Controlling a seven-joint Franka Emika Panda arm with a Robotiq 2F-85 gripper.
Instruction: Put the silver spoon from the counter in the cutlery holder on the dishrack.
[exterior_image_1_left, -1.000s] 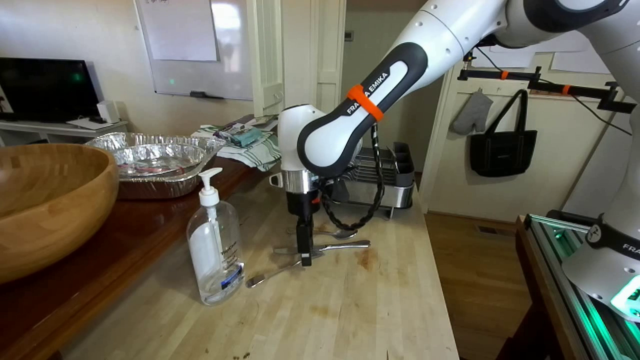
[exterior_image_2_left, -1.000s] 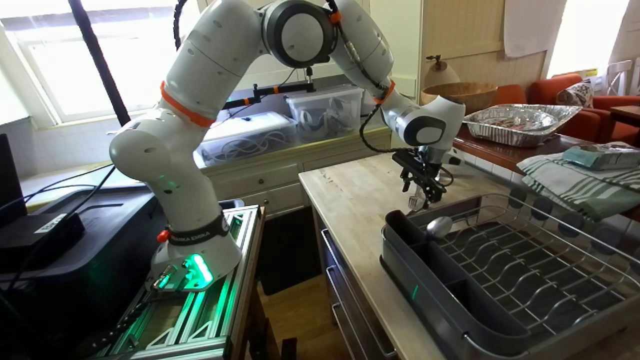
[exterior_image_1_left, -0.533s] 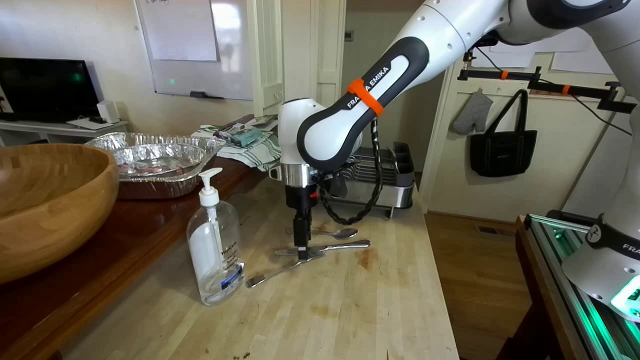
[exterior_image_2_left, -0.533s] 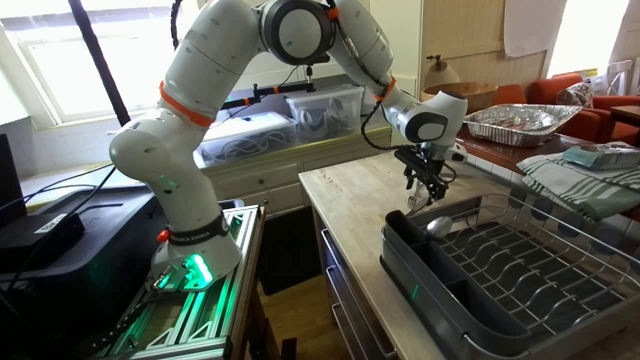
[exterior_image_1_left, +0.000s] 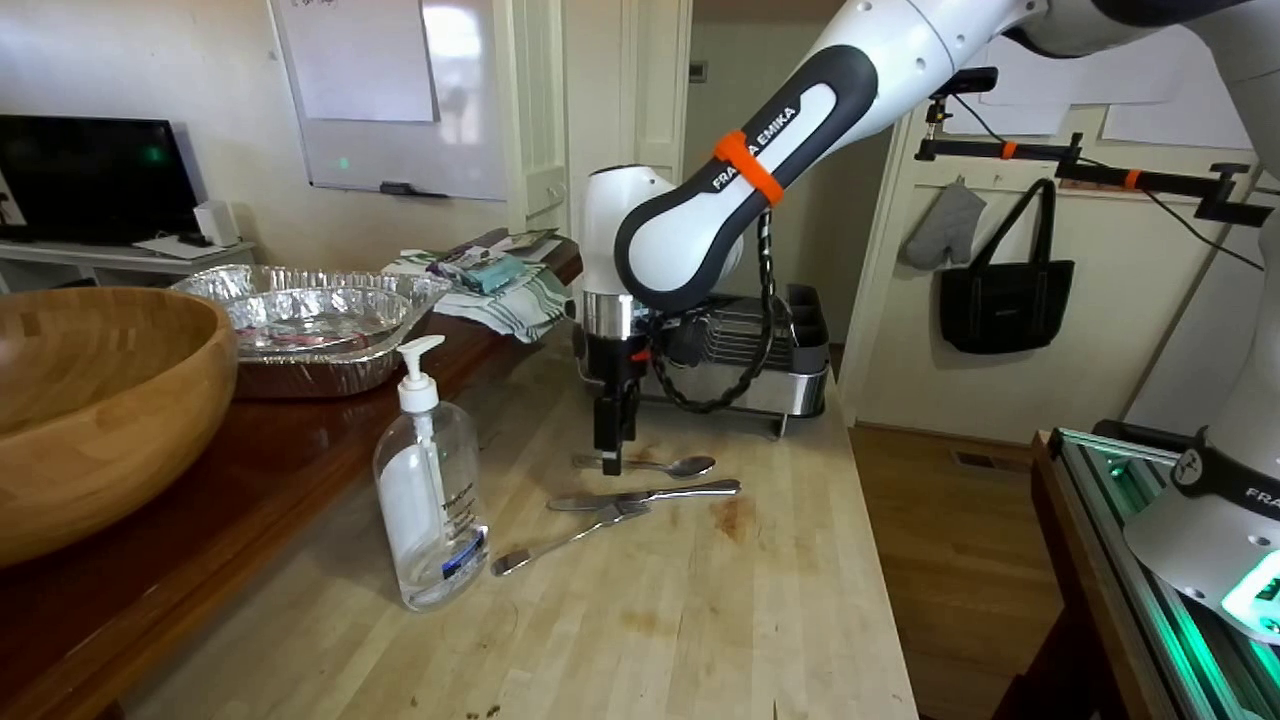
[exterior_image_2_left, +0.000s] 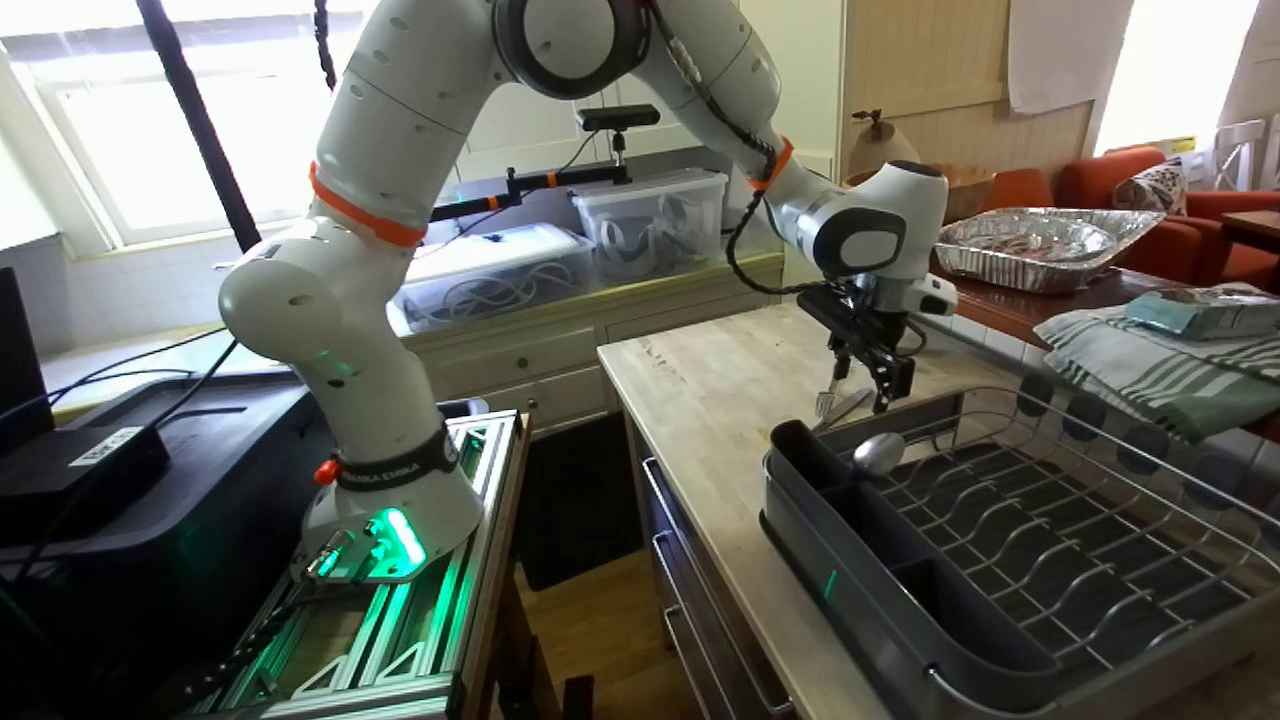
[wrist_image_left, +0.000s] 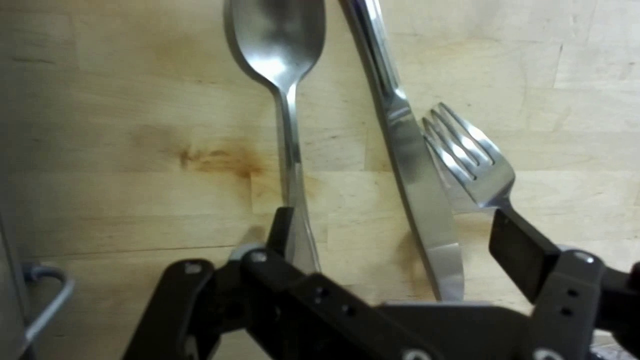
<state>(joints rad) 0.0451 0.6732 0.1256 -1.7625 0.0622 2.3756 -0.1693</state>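
Wooden worktop (exterior_image_1_left: 760, 620), light-grained and brown-stained in places, with a soap bottle (exterior_image_1_left: 430, 520) standing near the cutlery. My pincer (wrist_image_left: 394, 222) is parted wide, gripping nothing, and hangs over the group. Silver spoon (wrist_image_left: 290, 120): flat on the worktop, its handle end just beside one of my fingers (wrist_image_left: 281, 230), bowl pointing away; contact cannot be told. A knife (wrist_image_left: 426, 200) also falls between the fingers in the wrist view, a fork (wrist_image_left: 492, 185) near the opposite one. Step in hand, as I judge it: lining up for the grasp. Next, I should centre on the spoon handle alone, descend and then close; closing from this position would risk catching the knife. Destination: the cutlery holder (exterior_image_2_left: 875, 570) on the dishrack (exterior_image_2_left: 1040, 500), where another spoon (exterior_image_2_left: 879, 454) shows its bowl above the edge.
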